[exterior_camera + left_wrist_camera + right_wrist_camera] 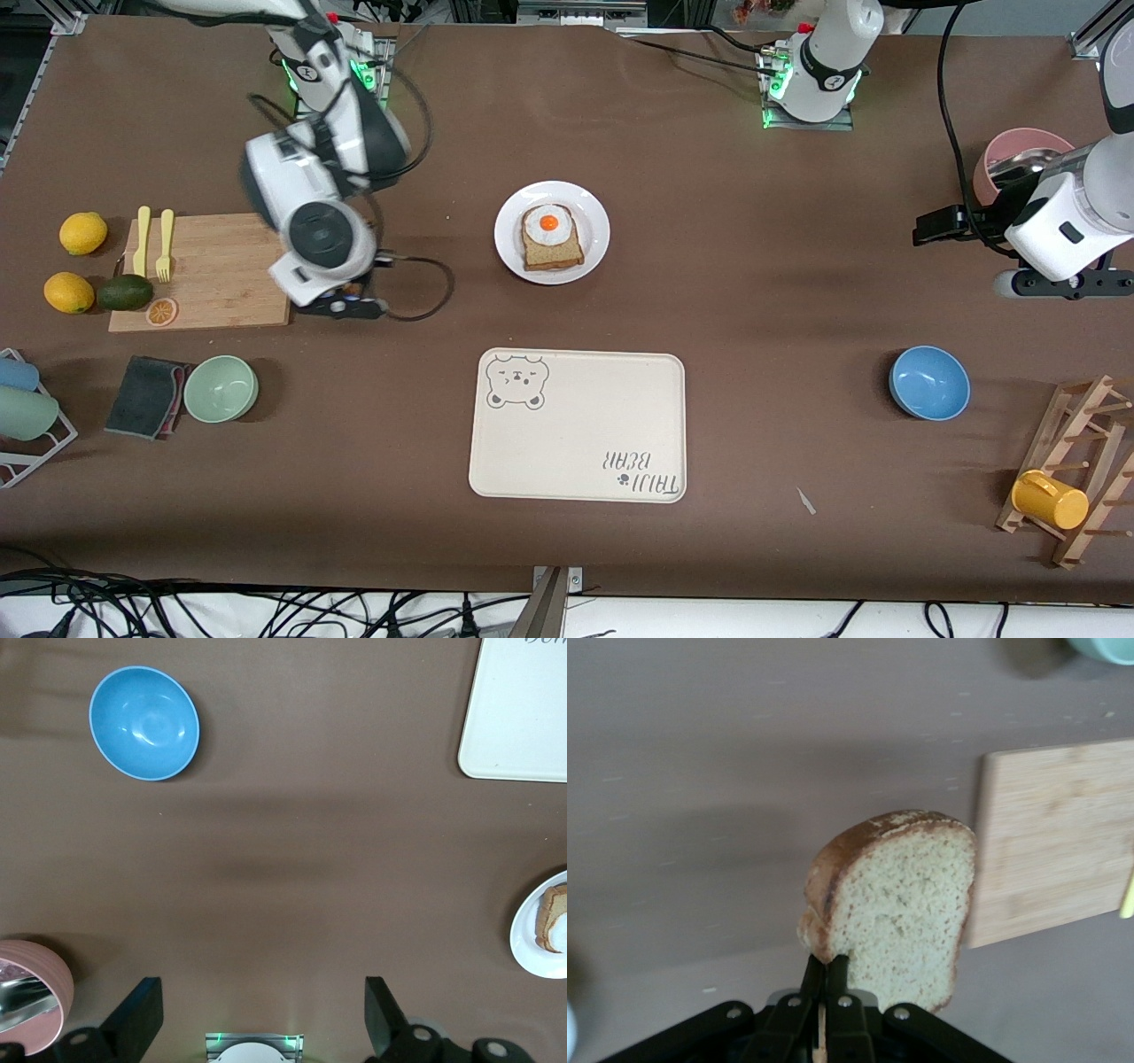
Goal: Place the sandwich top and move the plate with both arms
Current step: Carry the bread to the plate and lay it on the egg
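Observation:
The sandwich top [890, 904], a plain light-brown slice with a darker crust, hangs upright from my right gripper [826, 970], whose fingers are shut on its edge. In the front view the right gripper [344, 306] is over the table just beside the wooden cutting board [213, 275]; the arm hides the slice there. The white plate [552, 232] sits mid-table and bears a bread slice with a fried egg [549, 223]. The plate's rim also shows in the left wrist view [532, 943]. My left gripper [1063, 285] waits open and empty, high over the table near the pink bowl [1019, 155].
The cream bear tray [578, 425] lies nearer the front camera than the plate. A blue bowl [929, 383] and a wooden rack with a yellow mug [1050, 499] are at the left arm's end. A green bowl [221, 388], grey cloth, lemons and avocado are at the right arm's end.

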{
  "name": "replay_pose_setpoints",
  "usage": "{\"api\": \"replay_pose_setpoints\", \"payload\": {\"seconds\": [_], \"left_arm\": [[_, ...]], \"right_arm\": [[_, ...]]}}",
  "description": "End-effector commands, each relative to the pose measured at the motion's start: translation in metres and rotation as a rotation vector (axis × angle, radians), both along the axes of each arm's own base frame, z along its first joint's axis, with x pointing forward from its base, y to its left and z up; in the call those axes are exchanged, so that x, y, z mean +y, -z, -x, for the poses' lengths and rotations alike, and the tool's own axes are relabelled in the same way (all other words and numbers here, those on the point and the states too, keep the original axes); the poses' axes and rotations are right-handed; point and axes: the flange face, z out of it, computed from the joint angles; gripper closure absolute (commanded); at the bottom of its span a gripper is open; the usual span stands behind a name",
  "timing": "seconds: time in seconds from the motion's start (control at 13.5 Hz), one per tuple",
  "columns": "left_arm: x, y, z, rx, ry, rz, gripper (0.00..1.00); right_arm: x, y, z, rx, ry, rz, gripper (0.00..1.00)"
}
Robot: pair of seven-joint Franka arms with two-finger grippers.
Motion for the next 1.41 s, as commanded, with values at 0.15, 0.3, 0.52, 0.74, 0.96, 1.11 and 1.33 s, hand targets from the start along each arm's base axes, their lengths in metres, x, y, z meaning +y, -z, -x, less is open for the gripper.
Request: {"api": "replay_pose_setpoints", "payload": {"seconds": [0.15, 0.3, 0.52, 0.74, 0.96, 1.11, 1.33], "left_arm": [[0.002, -0.004, -0.003, 0.005, -0.001, 0.033, 0.0], [0.002, -0.004, -0.003, 0.005, -0.001, 0.033, 0.0], [0.002, -0.004, -0.003, 0.005, 0.0, 0.033, 0.0], [0.001, -0.004, -0.004, 0.002, 0.001, 0.033, 0.0], [0.001, -0.004, -0.004, 0.002, 0.0, 0.034, 0.0], [0.001, -0.004, -0.004, 0.002, 0.0, 0.034, 0.0], [0.002, -0.004, -0.004, 0.002, -0.002, 0.034, 0.0]], "right_arm": [[0.142, -0.012, 0.035, -0.059, 0.043, -0.05, 1.0], [0.18, -0.011, 0.047, -0.026, 0.113, -0.123, 1.0], [0.232, -0.004, 0.082, -0.044, 0.134, -0.115, 1.0], [0.262, 0.022, 0.106, -0.065, 0.135, -0.099, 1.0], [0.285, 0.063, 0.126, -0.126, 0.136, -0.06, 1.0], [0.292, 0.075, 0.132, -0.152, 0.12, -0.053, 1.0], [0.295, 0.082, 0.132, -0.17, 0.163, -0.053, 0.18]]}}
